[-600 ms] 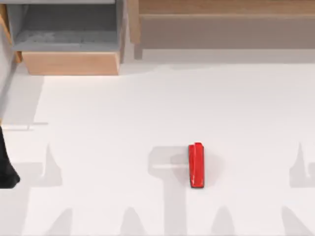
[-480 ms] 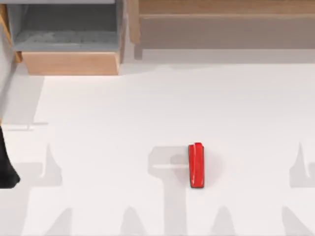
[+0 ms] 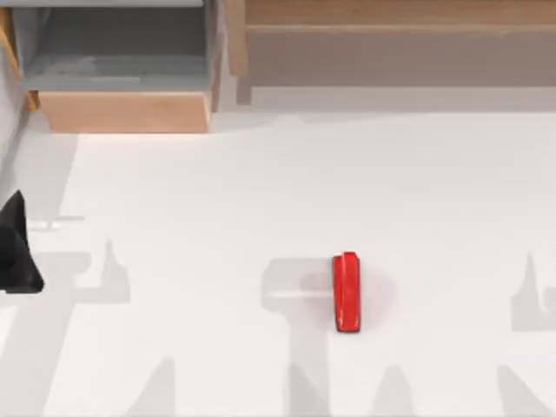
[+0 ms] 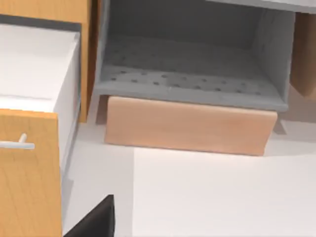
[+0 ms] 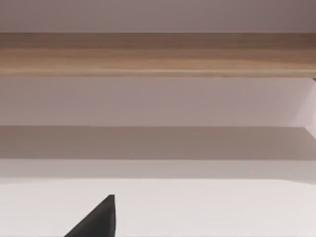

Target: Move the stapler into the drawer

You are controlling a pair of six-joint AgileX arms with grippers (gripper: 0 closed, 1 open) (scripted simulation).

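Our one stapler (image 3: 346, 293) lies on the white tabletop (image 3: 261, 191), toward four o'clock of our left pincer (image 3: 16, 252), well apart. One open drawer (image 3: 122, 78) at eleven o'clock. The pincer's opening, perhaps hidden, we cannot tell.

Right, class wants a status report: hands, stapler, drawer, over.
Left hand at table's left edge, holding nothing. Stapler flat on table, untouched. Drawer open, top left. Path between clear.

The left tool (image 3: 17, 252) rose up the worktop's (image 3: 217, 200) left edge toward the drawer (image 3: 122, 111), showing more of its dark body; its shadows shifted right.
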